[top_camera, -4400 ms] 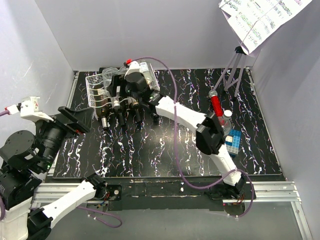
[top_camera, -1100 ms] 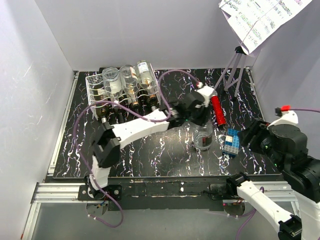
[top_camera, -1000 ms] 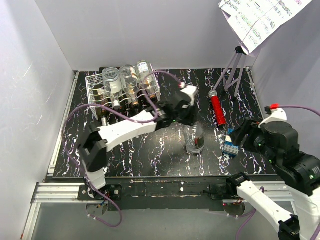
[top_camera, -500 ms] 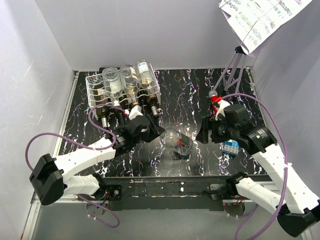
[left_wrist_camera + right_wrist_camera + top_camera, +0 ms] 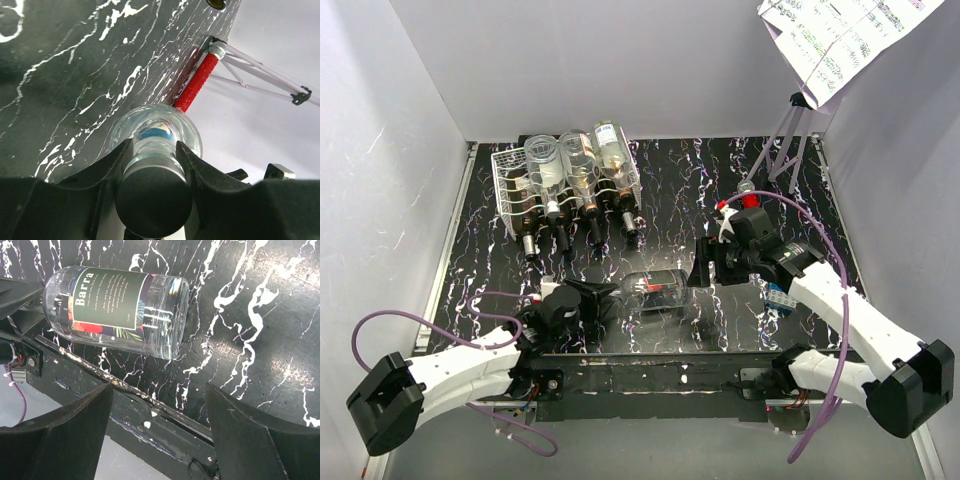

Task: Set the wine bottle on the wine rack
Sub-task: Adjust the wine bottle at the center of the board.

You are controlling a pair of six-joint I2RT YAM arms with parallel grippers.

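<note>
The bottle (image 5: pixel 162 322) carries a dark green label (image 5: pixel 107 305) reading "Barra" in white; its smaller lines are illegible, as is the print on the sheet (image 5: pixel 840 35).

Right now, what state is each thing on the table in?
wine bottle, capped, on its side, neck gripped.
left gripper, jaws shut on the wine bottle's neck.
right gripper, jaws open, empty, near the bottle's base.
wine rack, holds other bottles.

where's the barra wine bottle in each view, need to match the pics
Top external: wine bottle horizontal, low centre, near the front edge.
Left wrist: wine bottle bottom centre, cap-first, neck in the left pincer.
Right wrist: wine bottle upper left, label showing.
Shared landmark: black marbled table.
</note>
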